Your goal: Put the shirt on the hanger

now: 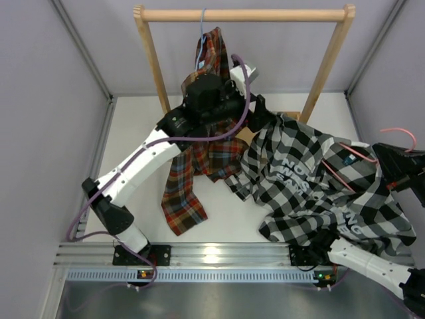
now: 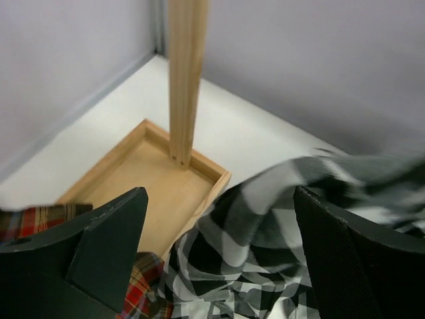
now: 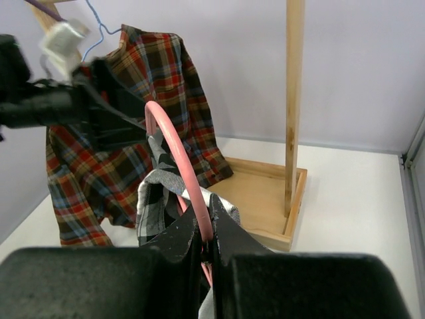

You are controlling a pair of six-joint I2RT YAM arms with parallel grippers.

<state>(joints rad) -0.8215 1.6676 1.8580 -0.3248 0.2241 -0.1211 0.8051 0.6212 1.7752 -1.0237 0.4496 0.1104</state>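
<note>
the left arm (image 1: pixel 139 163) stretches across the table (image 1: pixel 133 126) toward the wooden rack (image 1: pixel 242 14), where a tartan shirt (image 1: pixel 199 159) hangs from a blue hanger (image 1: pixel 202 23). just right of that, the left gripper (image 2: pixel 219 252) stands wide open and holds nothing. the shirt's (image 1: pixel 312 186) upper edge lies below and between its fingers; whether they touch it i cannot tell. the shirt spreads rightward, draped over the pink hanger above the table's right side. the pink hanger (image 3: pixel 174 153) runs into the cloth, a loop of it showing at far right. the right gripper (image 3: pixel 207 232) is clamped tight on its wire.
</note>
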